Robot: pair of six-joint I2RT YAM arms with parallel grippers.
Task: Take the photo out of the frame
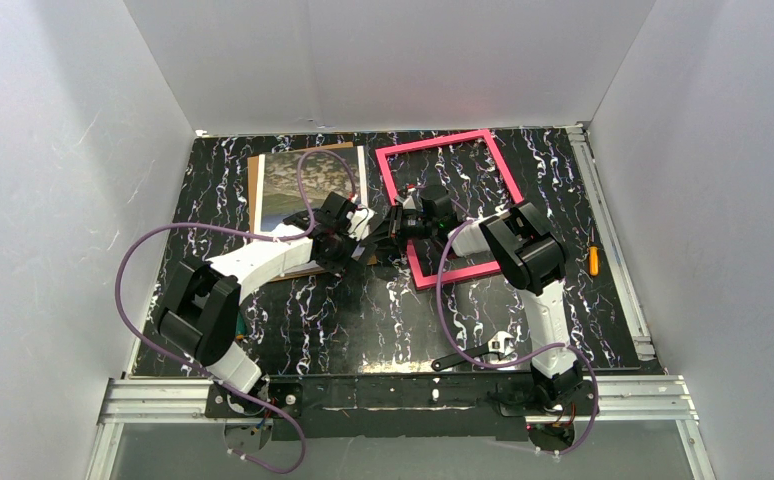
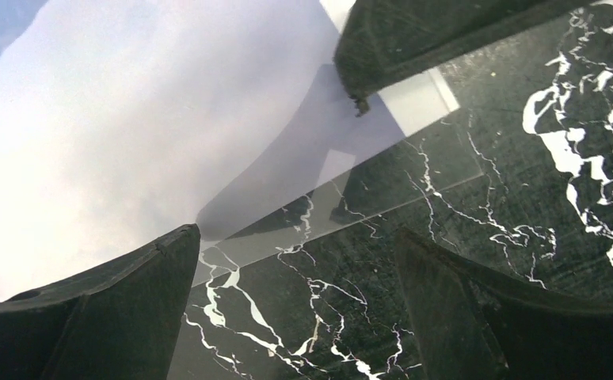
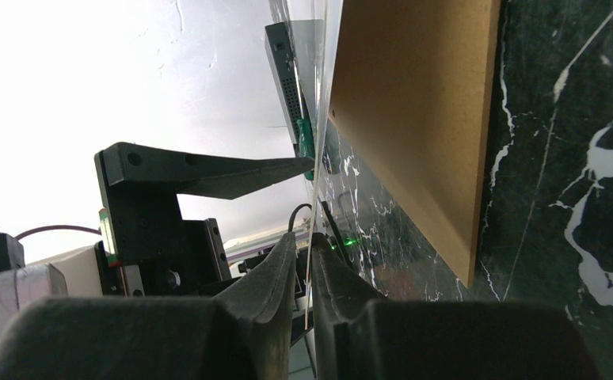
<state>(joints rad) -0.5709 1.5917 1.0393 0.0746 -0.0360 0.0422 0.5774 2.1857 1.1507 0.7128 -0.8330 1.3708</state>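
While left hand [image 1: 367, 238] gapes | photo [image 1: 283, 190] corner beneath it (held up by right hand)

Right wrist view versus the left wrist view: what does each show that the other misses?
Only right wrist: the flat brown fibreboard panel, and the right gripper pinching the thin clear sheet edge-on. Only left wrist: the rectangular landscape photo, pale sky and white strip, and the open left gripper. Both: the black white-veined marble table and that clear sheet.
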